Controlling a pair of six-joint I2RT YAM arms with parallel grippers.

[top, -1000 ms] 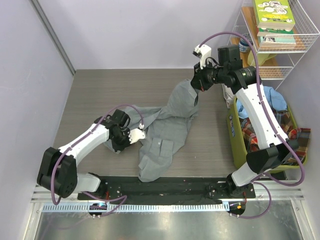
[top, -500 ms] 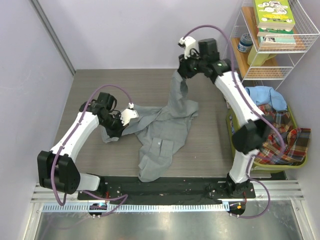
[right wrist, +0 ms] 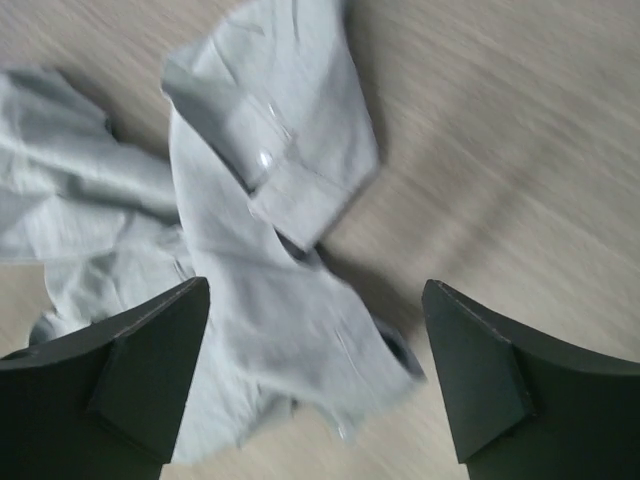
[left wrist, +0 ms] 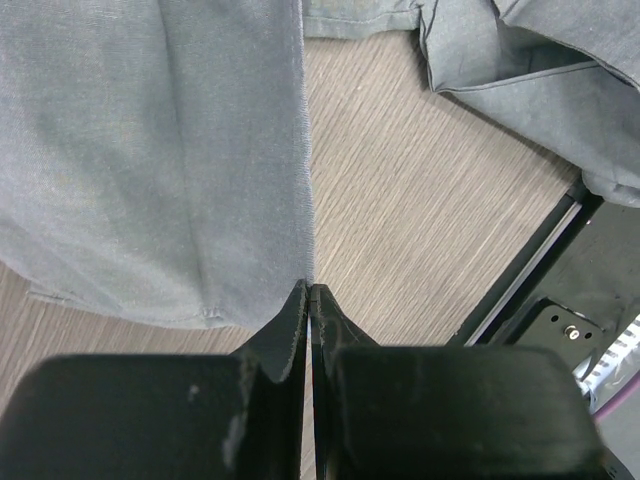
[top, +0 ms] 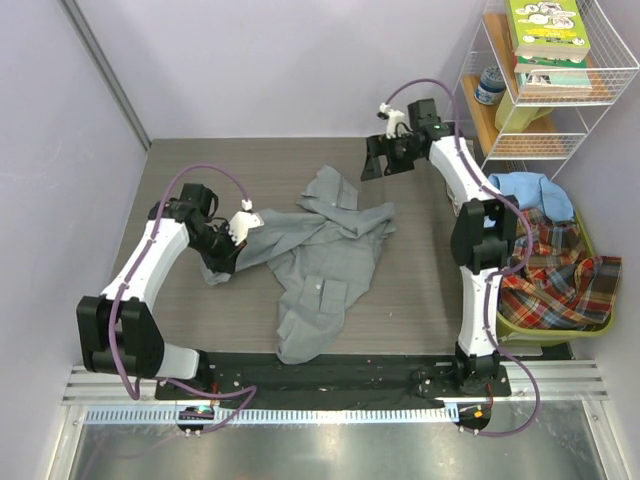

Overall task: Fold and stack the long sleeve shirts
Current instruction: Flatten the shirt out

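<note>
Top external: wood-grain table [top: 250, 165], lilac walls [top: 260, 60], wire shelf [top: 560, 110].
Left gripper [left wrist: 308, 290]: pinching grey shirt [top: 330, 260].
Right gripper [right wrist: 315, 288]: spread, empty.

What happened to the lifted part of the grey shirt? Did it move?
Yes. The top of the grey shirt dropped from the right end effector, now open, and lies on the table, farther left from the wire shelf.

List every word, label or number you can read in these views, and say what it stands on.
No text is readable in any view.
Green book on the wire shelf: the cover has print, but it is too small to read.
Grey shirt: no lettering shows.
</note>
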